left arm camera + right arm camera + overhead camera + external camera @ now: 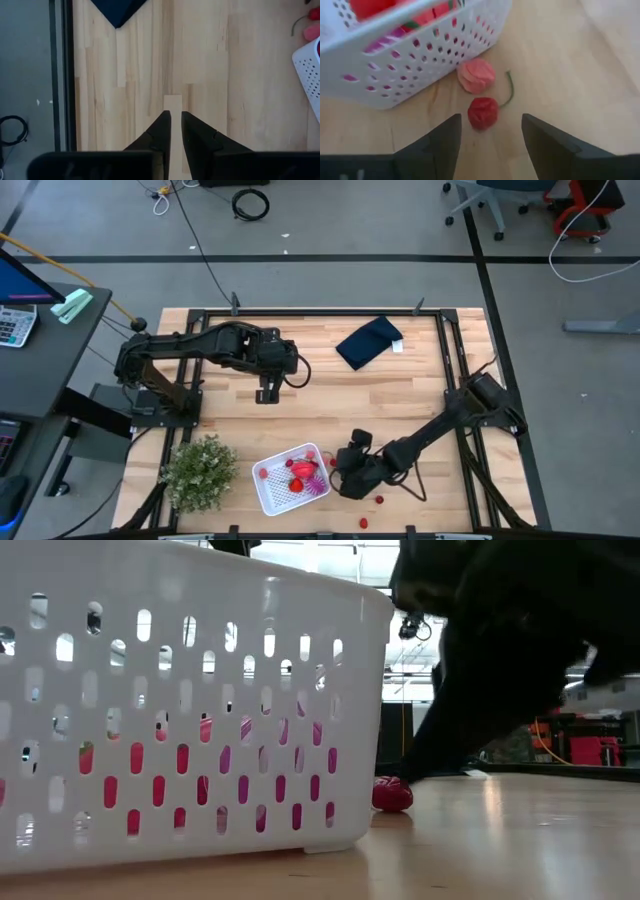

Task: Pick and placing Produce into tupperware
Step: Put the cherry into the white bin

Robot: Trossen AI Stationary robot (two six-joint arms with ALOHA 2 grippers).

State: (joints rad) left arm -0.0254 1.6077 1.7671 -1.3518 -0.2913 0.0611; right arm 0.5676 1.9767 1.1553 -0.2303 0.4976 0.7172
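While the right gripper is hovering with fingers spread over a red cherry just beside the tupperware, it is needing a centred descent (pink fruit close by), the left gripper waiting nearly closed mid-table.

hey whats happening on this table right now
A two-arm robot is moving toy fruit into a white perforated container. Several red and magenta pieces already lie inside. The right gripper hovers open just outside the container over a red cherry-like fruit, with a paler pink piece beside it. Two more red fruits lie on the table nearby. The left gripper waits, nearly shut and empty, above bare wood.
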